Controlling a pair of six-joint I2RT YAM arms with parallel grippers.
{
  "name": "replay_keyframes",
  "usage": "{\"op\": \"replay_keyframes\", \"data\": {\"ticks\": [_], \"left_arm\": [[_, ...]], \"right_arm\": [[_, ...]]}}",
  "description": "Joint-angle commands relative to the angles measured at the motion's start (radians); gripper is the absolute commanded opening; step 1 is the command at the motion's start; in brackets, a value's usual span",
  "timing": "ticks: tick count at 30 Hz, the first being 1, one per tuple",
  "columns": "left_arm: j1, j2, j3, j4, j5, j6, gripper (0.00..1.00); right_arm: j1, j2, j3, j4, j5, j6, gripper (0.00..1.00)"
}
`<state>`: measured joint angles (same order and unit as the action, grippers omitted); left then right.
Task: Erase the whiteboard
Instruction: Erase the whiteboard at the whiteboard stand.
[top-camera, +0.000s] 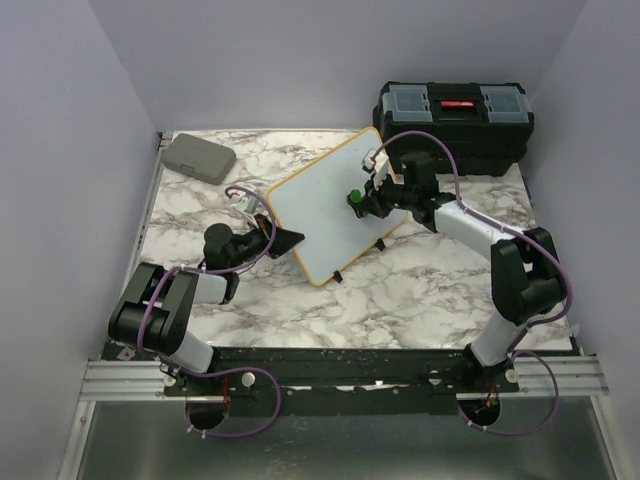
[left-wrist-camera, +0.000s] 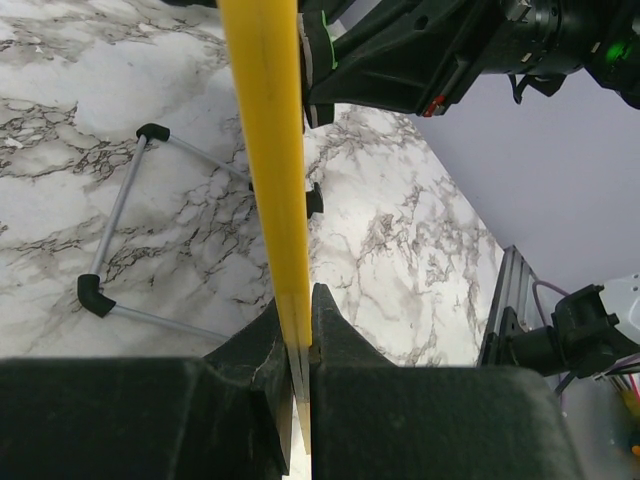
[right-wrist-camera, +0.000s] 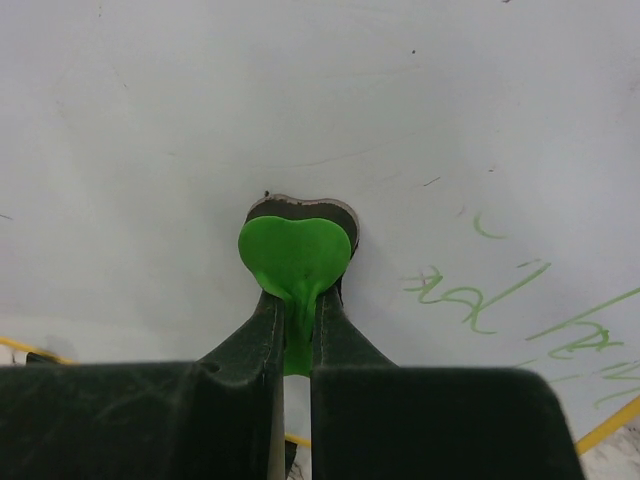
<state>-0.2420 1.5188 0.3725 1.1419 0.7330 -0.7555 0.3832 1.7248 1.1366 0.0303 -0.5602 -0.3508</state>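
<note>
Two lilac walls (top-camera: 60, 150) flank the marbled surface (top-camera: 420, 290); left hand (left-wrist-camera: 300, 350) clamps the edge of the yellow-framed white whiteboard (top-camera: 320, 215), right hand (right-wrist-camera: 298, 330) pinches a green heart-shaped eraser (right-wrist-camera: 295, 255) against its face.

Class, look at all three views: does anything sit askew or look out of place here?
The whiteboard sits diagonal to the table edges, its yellow rim pinched in the left tool. The right tool presses a green heart-shaped eraser against it, with unerased green writing beside it. Nothing looks spilled or broken.
</note>
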Motion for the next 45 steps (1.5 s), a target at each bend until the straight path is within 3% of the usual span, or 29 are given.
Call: {"op": "replay_keyframes", "data": {"ticks": [1, 6, 15, 26, 28, 45], "left_arm": [[-0.008, 0.007, 0.025, 0.018, 0.088, 0.024, 0.0], [-0.008, 0.0, 0.022, 0.009, 0.09, 0.031, 0.0], [-0.005, 0.006, 0.024, 0.015, 0.093, 0.03, 0.0], [0.003, 0.017, 0.025, 0.025, 0.1, 0.026, 0.0], [0.003, 0.02, 0.026, 0.024, 0.102, 0.026, 0.0], [0.003, 0.016, 0.033, 0.015, 0.112, 0.027, 0.0]], "right_arm": [[0.007, 0.037, 0.01, -0.024, 0.098, 0.045, 0.01], [0.005, 0.032, 0.09, 0.059, 0.242, 0.134, 0.01], [0.006, 0.054, 0.157, 0.07, 0.288, 0.165, 0.01], [0.005, 0.059, -0.017, -0.11, 0.089, -0.008, 0.01], [0.005, 0.063, -0.012, -0.106, 0.108, -0.002, 0.01], [-0.009, 0.1, 0.269, -0.041, 0.208, 0.15, 0.01]]}}
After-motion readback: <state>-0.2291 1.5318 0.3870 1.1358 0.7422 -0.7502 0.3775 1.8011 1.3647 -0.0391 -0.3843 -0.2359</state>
